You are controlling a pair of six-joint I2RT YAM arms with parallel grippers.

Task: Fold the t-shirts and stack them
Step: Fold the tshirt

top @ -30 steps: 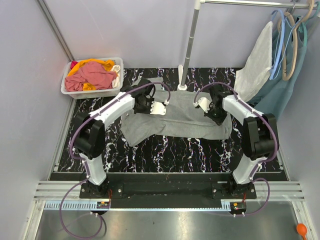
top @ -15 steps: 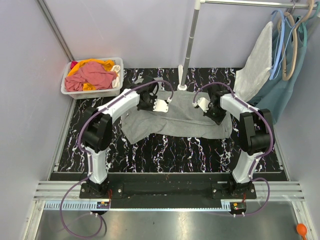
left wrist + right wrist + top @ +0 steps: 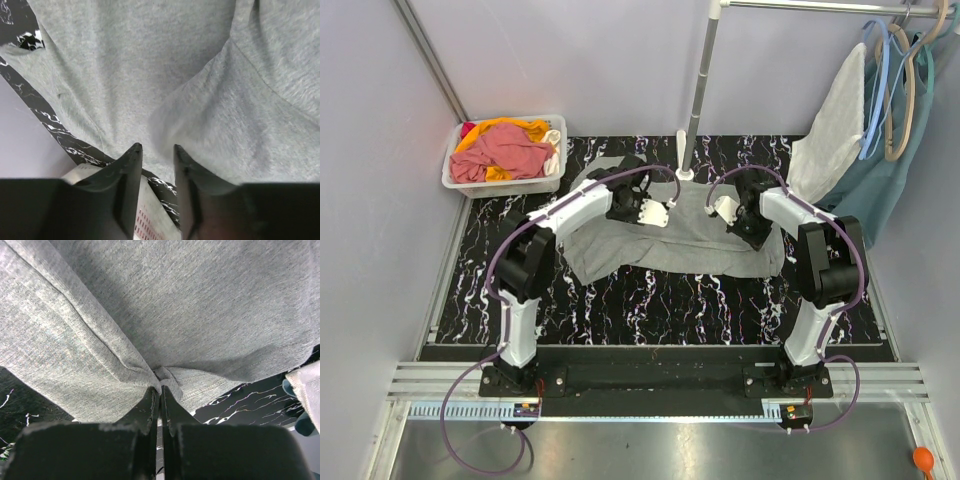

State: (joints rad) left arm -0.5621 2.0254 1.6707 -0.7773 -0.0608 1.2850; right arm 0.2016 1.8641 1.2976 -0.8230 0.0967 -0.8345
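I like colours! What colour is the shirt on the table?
Heather grey; the t-shirt shows best in the right wrist view.

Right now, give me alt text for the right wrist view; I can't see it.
The right gripper is shut on a bunched pinch of the heather grey t-shirt at its stitched hem, and the fabric fills most of the frame. Black marbled table shows below the hem on both sides.
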